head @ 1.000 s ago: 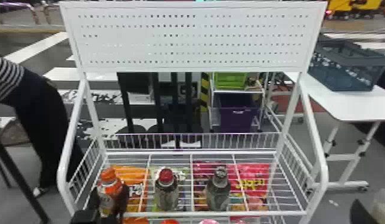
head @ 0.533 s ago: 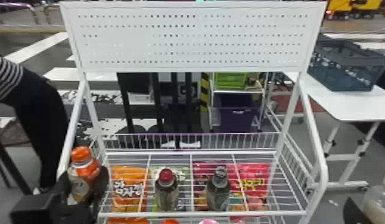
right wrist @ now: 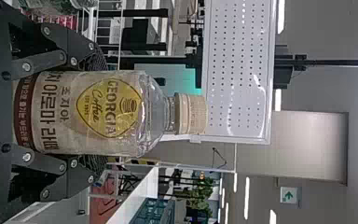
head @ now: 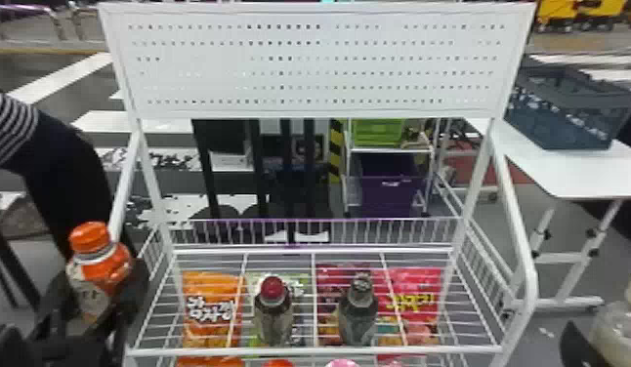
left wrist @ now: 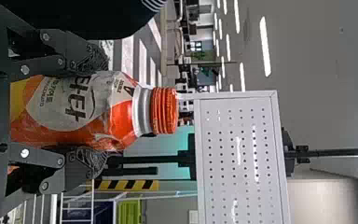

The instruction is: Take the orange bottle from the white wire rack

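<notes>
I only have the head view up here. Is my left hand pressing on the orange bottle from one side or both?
Observer: Both. In the left wrist view, the left hand has a finger on either side of the orange bottle.

Operator: And the pale-capped bottle at my right edge, is it held the same way?

Observer: Yes. In the right wrist view, the right hand has a finger on either side of it.

Operator: Anything on that one's label I could know it by?

Observer: A yellow patch near the bottle's shoulder.
</notes>
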### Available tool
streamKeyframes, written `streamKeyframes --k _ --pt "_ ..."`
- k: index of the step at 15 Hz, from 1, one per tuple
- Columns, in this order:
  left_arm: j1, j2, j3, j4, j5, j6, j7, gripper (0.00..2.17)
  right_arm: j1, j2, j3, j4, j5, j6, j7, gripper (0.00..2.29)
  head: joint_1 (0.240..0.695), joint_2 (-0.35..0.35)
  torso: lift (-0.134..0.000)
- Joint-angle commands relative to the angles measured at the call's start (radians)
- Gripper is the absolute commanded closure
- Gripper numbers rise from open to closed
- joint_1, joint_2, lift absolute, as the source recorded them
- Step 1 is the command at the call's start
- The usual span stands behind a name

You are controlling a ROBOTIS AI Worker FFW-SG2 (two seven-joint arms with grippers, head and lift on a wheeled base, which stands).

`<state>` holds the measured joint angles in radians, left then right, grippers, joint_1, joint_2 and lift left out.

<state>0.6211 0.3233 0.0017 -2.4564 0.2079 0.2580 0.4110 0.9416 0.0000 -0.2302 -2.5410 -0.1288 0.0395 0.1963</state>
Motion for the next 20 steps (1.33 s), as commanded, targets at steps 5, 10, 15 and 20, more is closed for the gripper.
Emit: streamKeyframes --k 5,10,15,20 --pt "0.0 -0.003 0.006 0.014 0.004 -0.001 -0.001 2.15 0.013 0.001 0.0 -0.007 -0.003 -0.003 0.0 1.07 0.499 0.0 0.0" --pt "0.002 -0.004 0.006 0.008 0.002 -0.001 0.005 2.15 0.028 0.001 -0.001 -0.015 -0.008 -0.019 0.005 1.07 0.499 0.0 0.0" --pt "0.002 -0.004 0.004 0.01 0.002 -0.001 0.005 2.15 0.04 0.001 -0.001 -0.016 -0.009 -0.037 0.005 1.07 0.499 0.0 0.0" --pt "0.002 -0.004 0.006 0.013 0.001 -0.004 0.008 2.15 0.046 0.001 -0.001 -0.019 -0.012 -0.052 0.005 1.07 0.499 0.0 0.0"
